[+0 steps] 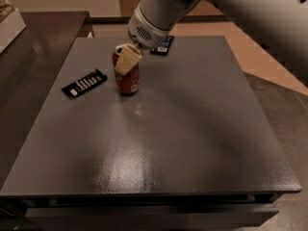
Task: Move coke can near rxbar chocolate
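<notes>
The red coke can [128, 79] stands upright on the dark grey table [159, 129], left of its middle. My gripper [126, 60] comes down from the upper right and is shut on the coke can's upper part, with a cream finger [126, 61] across its front. The rxbar chocolate [84, 83], a flat black bar with white text lines, lies on the table a short way left of the can. The can and the bar are apart.
A dark blue wrapped bar [162, 45] lies at the table's far side, partly hidden behind my arm. A pale box [8, 20] sits on the counter at the far left. The table's front edge is near the bottom.
</notes>
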### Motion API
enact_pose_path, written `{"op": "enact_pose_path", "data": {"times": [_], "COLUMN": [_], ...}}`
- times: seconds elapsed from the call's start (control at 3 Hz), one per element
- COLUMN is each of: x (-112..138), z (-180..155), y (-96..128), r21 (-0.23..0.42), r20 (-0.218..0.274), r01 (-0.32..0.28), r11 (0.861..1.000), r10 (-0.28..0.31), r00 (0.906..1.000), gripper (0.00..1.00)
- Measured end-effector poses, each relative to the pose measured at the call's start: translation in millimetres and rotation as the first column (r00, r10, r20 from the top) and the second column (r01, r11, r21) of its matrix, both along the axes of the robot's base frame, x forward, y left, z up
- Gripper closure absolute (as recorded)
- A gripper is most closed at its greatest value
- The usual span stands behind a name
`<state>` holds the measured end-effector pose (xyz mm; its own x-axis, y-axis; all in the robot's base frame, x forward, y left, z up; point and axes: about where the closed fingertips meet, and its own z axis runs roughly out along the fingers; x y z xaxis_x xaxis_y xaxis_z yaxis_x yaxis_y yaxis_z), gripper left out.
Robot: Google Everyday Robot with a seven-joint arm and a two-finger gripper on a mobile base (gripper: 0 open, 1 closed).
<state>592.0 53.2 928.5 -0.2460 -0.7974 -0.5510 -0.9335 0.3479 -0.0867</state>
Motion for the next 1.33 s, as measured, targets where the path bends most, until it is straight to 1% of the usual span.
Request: {"op": "enact_pose_path", "data": {"times": [0.33, 0.67, 1.33], "x": [0.5, -0.9, -2.5], "z": [-5.2, -8.1, -15.4], "y": [21.6, 34.2, 50.1], "r21": [0.011, 0.020, 0.036], "r20": [-0.018, -0.019, -0.014], "r01": [-0.028, -0.052, -0.073], "r11": [1.000, 0.998, 0.997], "r10": [0.029, 0.052, 0.074], "r00": [0.9994, 0.9985, 0.9972], "gripper": [1.00, 0.84, 0.37]}}
